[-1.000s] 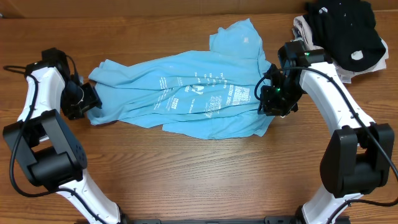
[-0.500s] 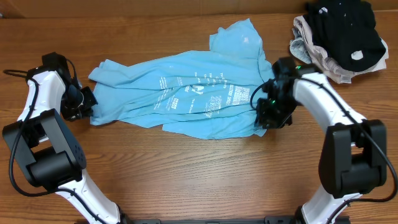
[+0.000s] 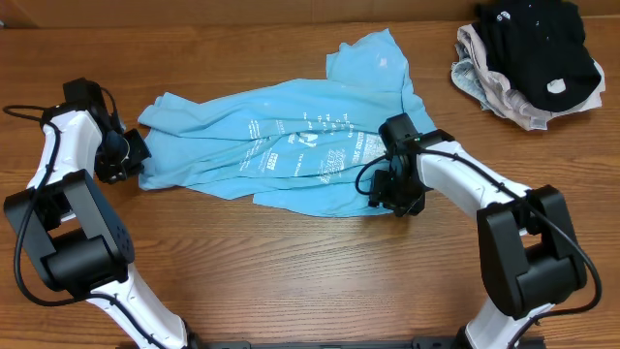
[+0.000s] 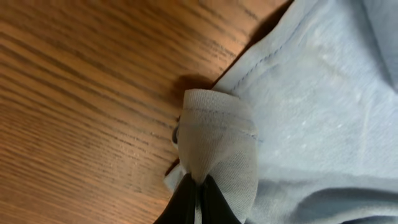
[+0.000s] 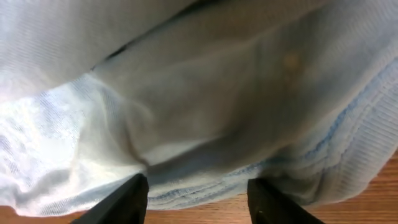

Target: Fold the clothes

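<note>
Table (image 3: 291, 281) of brown wood lies under everything we see. Spread across its middle is the sky-blue T-shirt (image 3: 291, 145), rumpled, stretched out left to right, with its white printed lines facing up and one sleeve poking toward the far edge. Well apart from the T-shirt, beyond its upper right corner, a black garment (image 3: 533, 39) sits heaped on a beige-and-white cloth (image 3: 489, 89).

At the T-shirt's left end we find the left gripper (image 3: 131, 160). Its wrist view shows the dark fingers (image 4: 208, 202) pressed together, pinching a small bunched fold of the hem just above the wood. At the T-shirt's lower right edge sits the right gripper (image 3: 392, 199). There its fingers (image 5: 124, 202) stand spread wide, and the ribbed hem of the T-shirt runs across the gap between them, unpinched.
</note>
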Robot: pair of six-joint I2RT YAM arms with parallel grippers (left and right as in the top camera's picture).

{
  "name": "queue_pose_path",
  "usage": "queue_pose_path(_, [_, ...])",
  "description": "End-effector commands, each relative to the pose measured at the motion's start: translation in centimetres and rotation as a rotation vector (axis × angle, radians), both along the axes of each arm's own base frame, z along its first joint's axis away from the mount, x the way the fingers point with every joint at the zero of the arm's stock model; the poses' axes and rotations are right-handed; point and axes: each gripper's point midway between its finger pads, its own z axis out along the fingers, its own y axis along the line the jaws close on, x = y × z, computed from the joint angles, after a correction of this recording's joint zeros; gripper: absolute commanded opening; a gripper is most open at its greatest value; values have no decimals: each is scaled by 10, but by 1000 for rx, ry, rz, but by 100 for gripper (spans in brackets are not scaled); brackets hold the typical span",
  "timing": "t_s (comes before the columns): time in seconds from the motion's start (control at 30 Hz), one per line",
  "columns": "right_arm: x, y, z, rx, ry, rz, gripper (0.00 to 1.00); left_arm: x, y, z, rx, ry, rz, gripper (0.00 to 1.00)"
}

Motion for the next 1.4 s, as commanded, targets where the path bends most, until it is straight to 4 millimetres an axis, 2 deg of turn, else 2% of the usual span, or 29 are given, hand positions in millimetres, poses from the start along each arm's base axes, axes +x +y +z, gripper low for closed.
queue_pose_path(0.0, [-16, -15, -17, -70, 34, -46, 56, 0, -1, -1, -9, -9, 0, 4])
queue_pose_path(0.07, [-21, -17, -22, -75, 44, -49, 50, 1, 0, 0, -7, -13, 1, 4])
queue_pose_path(0.17, [-25, -29, -24, -123, 57, -89, 21, 2, 0, 0, -5, -15, 1, 4])
queue_pose_path(0.23, [-28, -41, -24, -158, 75, -108, 9, 2, 1, 0, -2, -15, 2, 4])
queue_pose_path(0.27, [-31, -47, -23, -171, 88, -120, 5, 1, 2, 0, -1, -15, 4, 4])
queue_pose_path(0.43, [-40, -98, -19, -239, 167, -226, 6, 1, 10, 0, 26, -14, 16, 4])
queue_pose_path(0.67, [-34, -163, -14, -174, 189, -442, 8, 5, 16, 0, 40, -36, 23, 4])
queue_pose_path(0.77, [-24, -188, -2, -151, 170, -490, 11, 10, 18, 1, 46, -56, 23, 4])
queue_pose_path(0.9, [-7, -221, 24, -139, 129, -552, 14, 15, 19, 2, 53, -78, 26, 4])
queue_pose_path(0.97, [3, -227, 41, -105, 107, -568, 14, 18, 18, 3, 46, -88, 25, 4])
queue_pose_path(1.1, [24, -207, 77, 24, 48, -433, 18, 20, 14, 3, 26, -99, 19, 4])
queue_pose_path(1.2, [34, -166, 102, 117, -16, -261, 27, 21, 9, 3, 1, -109, 15, 6])
queue_pose_path(1.23, [36, -145, 109, 150, -39, -178, 32, 22, 9, 3, 1, -109, 15, 6])
queue_pose_path(1.37, [29, -71, 120, 171, -65, 108, 50, 22, 7, 3, 1, -108, 9, 7])
